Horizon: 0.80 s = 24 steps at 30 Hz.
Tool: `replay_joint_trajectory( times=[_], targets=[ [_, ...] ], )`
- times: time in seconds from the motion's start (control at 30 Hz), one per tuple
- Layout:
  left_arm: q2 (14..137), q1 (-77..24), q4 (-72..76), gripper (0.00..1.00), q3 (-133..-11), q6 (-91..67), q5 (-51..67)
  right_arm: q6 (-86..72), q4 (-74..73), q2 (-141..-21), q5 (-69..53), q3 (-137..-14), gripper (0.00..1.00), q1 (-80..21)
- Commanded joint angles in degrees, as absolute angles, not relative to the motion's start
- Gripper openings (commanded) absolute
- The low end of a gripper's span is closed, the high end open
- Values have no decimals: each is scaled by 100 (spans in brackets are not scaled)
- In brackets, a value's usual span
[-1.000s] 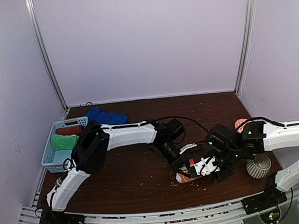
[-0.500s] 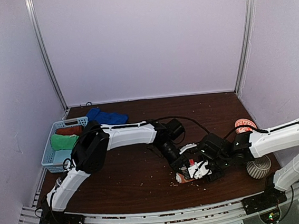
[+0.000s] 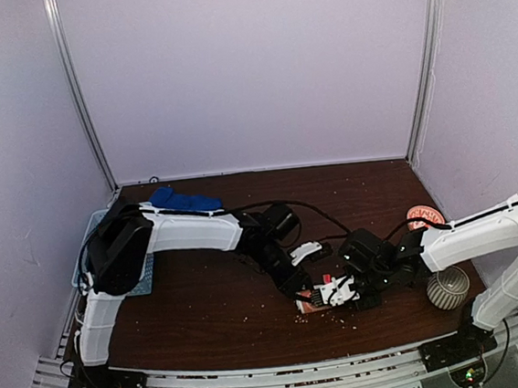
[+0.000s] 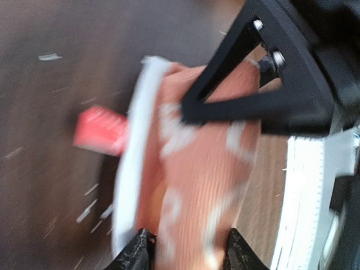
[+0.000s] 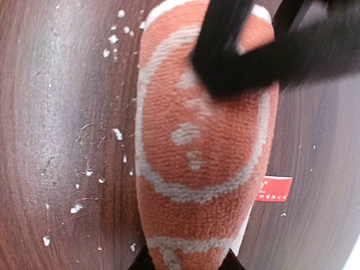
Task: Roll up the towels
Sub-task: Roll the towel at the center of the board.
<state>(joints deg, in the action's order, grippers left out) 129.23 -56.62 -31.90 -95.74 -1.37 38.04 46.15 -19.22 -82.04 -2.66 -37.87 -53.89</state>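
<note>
Towel roll [image 5: 197, 146] clamped by right gripper [image 5: 188, 260], likely so it can't unroll; left gripper [image 4: 187, 253] straddles same roll, blurred, can't tell if gripping.

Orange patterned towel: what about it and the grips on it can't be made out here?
- Left wrist view: motion blur; whether the left gripper pinches the orange towel is unreadable.
- Right wrist view: the right gripper has its fingertips cut off by the bottom edge; grip unclear.
- Top view: both grippers cover the towel, hiding how far it is rolled; the left arm hides most of the basket.
</note>
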Motion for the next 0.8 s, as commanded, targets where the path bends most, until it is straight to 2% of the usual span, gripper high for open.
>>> replay_joint_trajectory(
  times=[0.0, 0.27, 0.4, 0.47, 0.53, 0.57, 0.6, 0.67, 0.77],
  targets=[
    [11916, -5291, -2366, 44, -8649, -541, 2261, 4591, -2947, -8545, -1193, -3912, 16, -4852],
    [9870, -5255, -683, 46, -6872, -574, 1143, 4738, -4505, -9825, -2559, -5260, 14, -3943],
    [8408, -5865, 567, 49, -5712, 175, -407, 4698, -5189, -10507, -2890, -5926, 13, -3651],
    [7935, -6157, 1216, 69, -5100, 561, -828, 4690, -5488, -10827, -3015, -6184, 13, -3559],
    [7876, -6187, 1395, 88, -4956, 608, -696, 4681, -5684, -11062, -3121, -6373, 13, -3481],
    [7982, -6187, 1305, 90, -5044, 591, -560, 4656, -5737, -11144, -3154, -6470, 13, -3454],
    [8121, -6187, 1115, 90, -5200, 602, -324, 4627, -5770, -11224, -3173, -6546, 13, -3434],
    [8445, -6351, 784, 80, -5529, 707, -7, 4564, -5820, -11348, -3145, -6678, 13, -3424],
    [8852, -6941, 621, 74, -5830, 1342, -311, 4481, -5923, -11500, -3127, -6841, 13, -3397]
  ],
)
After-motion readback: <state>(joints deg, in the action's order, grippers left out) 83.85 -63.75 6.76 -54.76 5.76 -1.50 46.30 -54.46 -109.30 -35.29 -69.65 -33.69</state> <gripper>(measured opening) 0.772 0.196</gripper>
